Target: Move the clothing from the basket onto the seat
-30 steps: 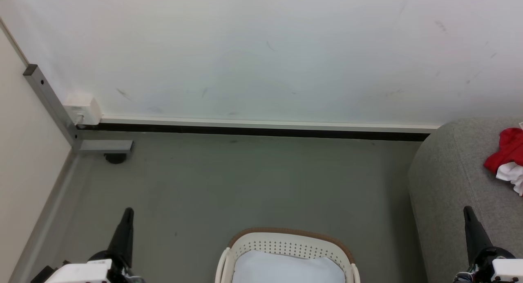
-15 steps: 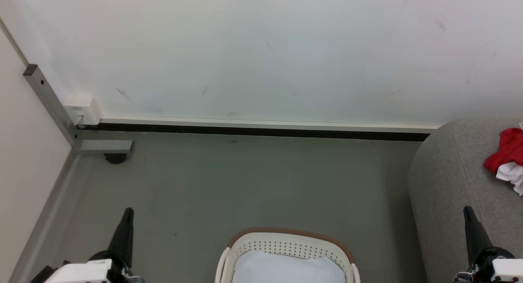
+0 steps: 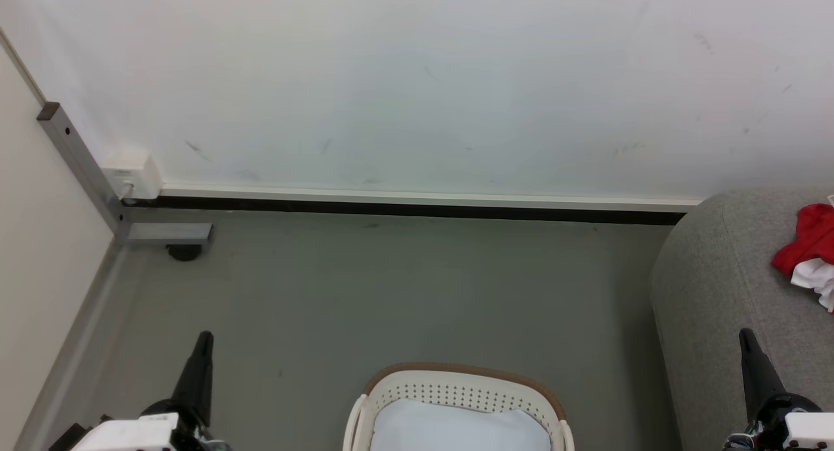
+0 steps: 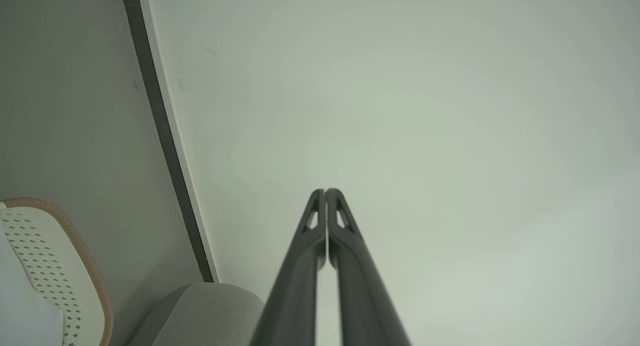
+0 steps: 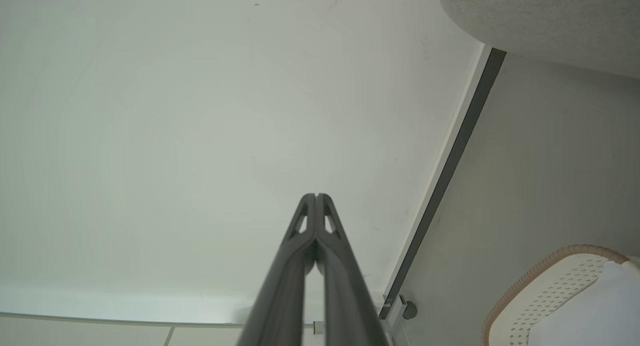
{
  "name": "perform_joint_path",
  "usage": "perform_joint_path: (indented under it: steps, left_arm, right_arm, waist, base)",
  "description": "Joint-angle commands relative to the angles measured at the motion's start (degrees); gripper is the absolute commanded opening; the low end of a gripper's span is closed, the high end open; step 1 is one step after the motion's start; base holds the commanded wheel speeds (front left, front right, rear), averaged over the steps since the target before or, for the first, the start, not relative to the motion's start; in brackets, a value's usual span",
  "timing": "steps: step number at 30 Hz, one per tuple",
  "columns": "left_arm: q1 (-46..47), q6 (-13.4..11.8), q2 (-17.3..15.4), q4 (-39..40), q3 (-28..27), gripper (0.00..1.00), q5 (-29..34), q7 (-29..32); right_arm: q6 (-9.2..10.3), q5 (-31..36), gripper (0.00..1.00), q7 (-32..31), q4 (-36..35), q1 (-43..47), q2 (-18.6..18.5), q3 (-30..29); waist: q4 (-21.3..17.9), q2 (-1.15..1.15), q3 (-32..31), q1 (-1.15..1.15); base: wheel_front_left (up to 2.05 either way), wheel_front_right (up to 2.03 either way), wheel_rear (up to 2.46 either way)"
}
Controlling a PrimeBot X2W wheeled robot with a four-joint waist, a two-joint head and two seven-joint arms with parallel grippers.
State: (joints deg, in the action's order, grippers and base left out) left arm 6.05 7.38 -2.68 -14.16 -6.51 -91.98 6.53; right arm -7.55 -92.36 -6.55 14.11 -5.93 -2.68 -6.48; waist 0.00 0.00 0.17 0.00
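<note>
Red clothing [image 3: 808, 239] with white trim lies bunched on the grey seat [image 3: 717, 294] at the right edge of the head view. The cream basket [image 3: 459, 389] with its brown rim stands on the floor at the bottom centre, and a plain white pad lines it. My left gripper [image 3: 203, 339] points up at the lower left, shut and holding nothing. Over the seat's near part, my right gripper [image 3: 745, 335] is shut and holding nothing. The left wrist view shows the left gripper [image 4: 325, 191] against the wall, with the basket [image 4: 55, 266] and the seat [image 4: 200, 311] below. In the right wrist view the right gripper [image 5: 316, 196] faces the wall, with the seat [image 5: 550, 16] and the basket [image 5: 545, 291] to its right.
A white wall with a dark baseboard [image 3: 417, 210] runs across ahead. A grey metal post and bracket [image 3: 111, 197] with a small white box [image 3: 133, 174] stand in the left corner. Grey floor [image 3: 391, 294] lies between the wall and the basket.
</note>
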Motion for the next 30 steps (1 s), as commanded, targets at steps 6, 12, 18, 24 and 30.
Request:
perform_joint_path:
  steps: [6, 12, 18, 24, 30]
  left_arm:
    - [0.54, 0.22, -0.39, 0.14, -0.1, 0.0, -0.78, 0.23]
    - [0.54, 0.22, -0.39, 0.14, -0.1, 0.0, -0.78, 0.22]
    - [0.54, 0.22, -0.39, 0.14, -0.1, 0.0, -0.78, 0.22]
    - [0.54, 0.22, -0.39, 0.14, -0.07, 0.0, -0.78, 0.22]
    - [0.53, 0.22, -0.39, 0.14, -0.07, 0.0, -0.79, 0.22]
  right_arm:
    - [0.12, -0.11, 0.0, -0.16, -0.24, -0.63, -0.38, -0.19]
    - [0.12, -0.12, 0.0, -0.16, -0.24, -0.63, -0.38, -0.19]
    - [0.12, -0.12, 0.0, -0.16, -0.24, -0.63, -0.38, -0.19]
    - [0.12, -0.12, 0.0, -0.16, -0.24, -0.63, -0.38, -0.19]
    - [0.12, -0.12, 0.0, -0.16, -0.24, -0.63, -0.38, -0.19]
  waist:
    - [0.0, 0.0, 0.0, 0.0]
    - [0.0, 0.0, 0.0, 0.0]
    - [0.0, 0.0, 0.0, 0.0]
    - [0.0, 0.0, 0.0, 0.0]
    - [0.0, 0.0, 0.0, 0.0]
  base:
    - [0.0, 0.0, 0.0]
    - [0.0, 0.0, 0.0]
    - [0.0, 0.0, 0.0]
    - [0.0, 0.0, 0.0]
    - [0.0, 0.0, 0.0]
